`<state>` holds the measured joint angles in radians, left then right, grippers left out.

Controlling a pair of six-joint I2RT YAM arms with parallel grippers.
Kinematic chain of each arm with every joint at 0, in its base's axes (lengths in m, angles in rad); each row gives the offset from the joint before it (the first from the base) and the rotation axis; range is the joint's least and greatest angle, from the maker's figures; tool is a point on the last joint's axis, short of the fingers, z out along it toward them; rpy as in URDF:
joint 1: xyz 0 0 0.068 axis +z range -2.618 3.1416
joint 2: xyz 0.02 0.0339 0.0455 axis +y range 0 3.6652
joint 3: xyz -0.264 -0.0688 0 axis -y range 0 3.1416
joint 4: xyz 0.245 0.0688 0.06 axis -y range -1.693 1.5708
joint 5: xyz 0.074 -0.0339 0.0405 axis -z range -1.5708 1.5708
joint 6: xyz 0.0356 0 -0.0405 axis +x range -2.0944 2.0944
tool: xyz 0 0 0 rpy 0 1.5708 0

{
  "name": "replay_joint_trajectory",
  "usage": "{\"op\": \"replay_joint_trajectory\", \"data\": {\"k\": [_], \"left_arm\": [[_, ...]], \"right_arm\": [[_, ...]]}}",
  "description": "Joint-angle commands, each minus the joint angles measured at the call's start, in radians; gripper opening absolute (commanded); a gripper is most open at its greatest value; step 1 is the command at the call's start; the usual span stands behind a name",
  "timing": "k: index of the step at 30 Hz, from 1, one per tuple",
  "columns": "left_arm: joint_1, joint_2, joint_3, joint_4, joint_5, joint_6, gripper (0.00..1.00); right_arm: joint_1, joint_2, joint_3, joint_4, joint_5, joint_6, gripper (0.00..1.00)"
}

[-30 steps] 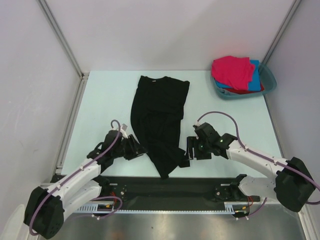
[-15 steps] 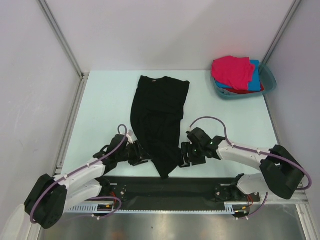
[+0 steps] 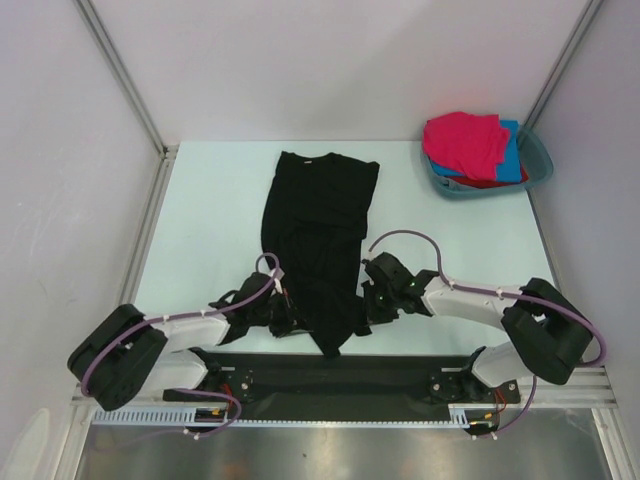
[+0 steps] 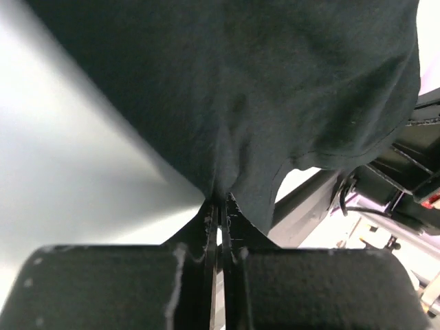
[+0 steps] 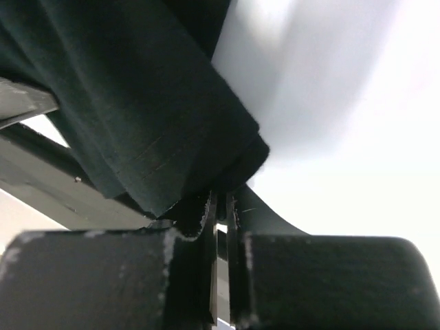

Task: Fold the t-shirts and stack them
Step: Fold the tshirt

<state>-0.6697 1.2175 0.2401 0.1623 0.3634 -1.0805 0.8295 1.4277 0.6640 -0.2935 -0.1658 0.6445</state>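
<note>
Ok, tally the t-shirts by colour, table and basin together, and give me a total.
Black t-shirt: 1, on the table
Pink t-shirt: 1, atop the pile in the teal basin
Blue t-shirt: 1, in that pile
Red t-shirt: 1, in that pile
Total: 4 in view; more could hide underneath.

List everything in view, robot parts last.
black shirt: one, black, spread lengthwise at the table's middle, its near end hanging over the edge
pink shirt: one, magenta-pink, on top of the pile in the basin
blue shirt: one, bright blue, under the pink one
red shirt: one, red, only an edge showing at the pile's bottom
basin: one, teal, far right corner
table: one, pale blue-white
left arm: one, white and black, near left
right arm: one, white and black, near right
left tool: one, black, shut on the black shirt's near left edge
right tool: one, black, shut on its near right edge
</note>
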Motion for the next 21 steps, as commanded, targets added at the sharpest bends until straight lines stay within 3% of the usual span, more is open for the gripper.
{"op": "replay_joint_trajectory", "data": {"k": [1, 7, 13, 21], "left_arm": [[-0.034, 0.054, 0.045, 0.109, 0.017, -0.016, 0.0], [-0.054, 0.045, 0.152, 0.004, 0.009, 0.045, 0.0], [-0.056, -0.099, 0.243, -0.154, -0.017, 0.12, 0.0], [-0.056, -0.332, 0.384, -0.651, -0.049, 0.218, 0.0]], "right_arm": [[0.026, -0.053, 0.008, 0.008, -0.015, -0.009, 0.0], [0.075, -0.173, 0.034, -0.042, -0.026, -0.006, 0.0], [0.103, -0.245, 0.078, -0.119, -0.017, -0.008, 0.0], [0.213, -0.297, 0.115, -0.225, 0.029, 0.072, 0.0]]}}
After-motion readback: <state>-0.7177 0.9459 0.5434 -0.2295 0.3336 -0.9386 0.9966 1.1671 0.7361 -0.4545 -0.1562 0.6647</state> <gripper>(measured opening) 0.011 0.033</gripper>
